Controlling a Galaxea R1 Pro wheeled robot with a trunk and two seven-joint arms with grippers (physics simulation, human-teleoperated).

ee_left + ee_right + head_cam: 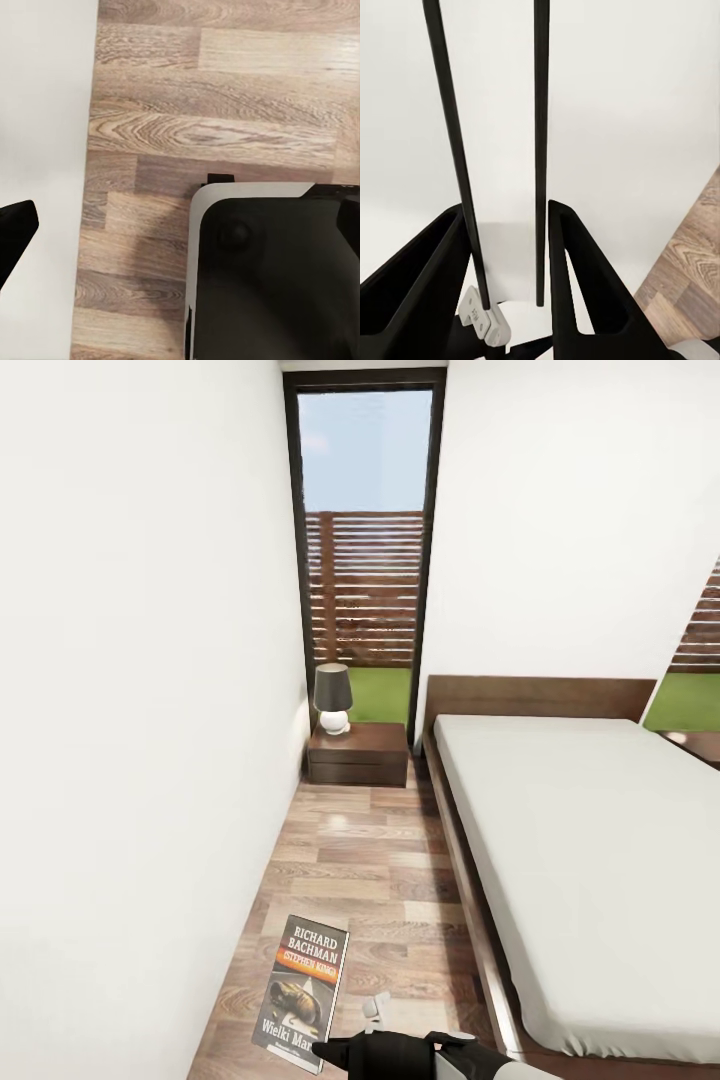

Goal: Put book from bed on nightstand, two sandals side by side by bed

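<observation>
My right gripper (pixel 325 1052) is shut on the book (pixel 303 990), a dark paperback with an orange band and "Richard Bachman" lettering, and holds it upright by its lower edge over the wood floor between the wall and the bed (pixel 590 860). In the right wrist view the book (pixel 499 150) stands edge-on between the black fingers (pixel 559 247). A dark-brown nightstand (pixel 358 752) stands ahead beside the headboard. My left gripper (pixel 180 225) hangs open over the floor, holding nothing. The sandals are out of view.
A grey-shaded lamp (pixel 332 698) takes the left part of the nightstand's top. The white wall (pixel 130 760) on the left and the bed frame form a narrow floor aisle (pixel 360 870). A tall black-framed window (pixel 365 540) stands behind the nightstand. My own base (pixel 277 277) is below the left gripper.
</observation>
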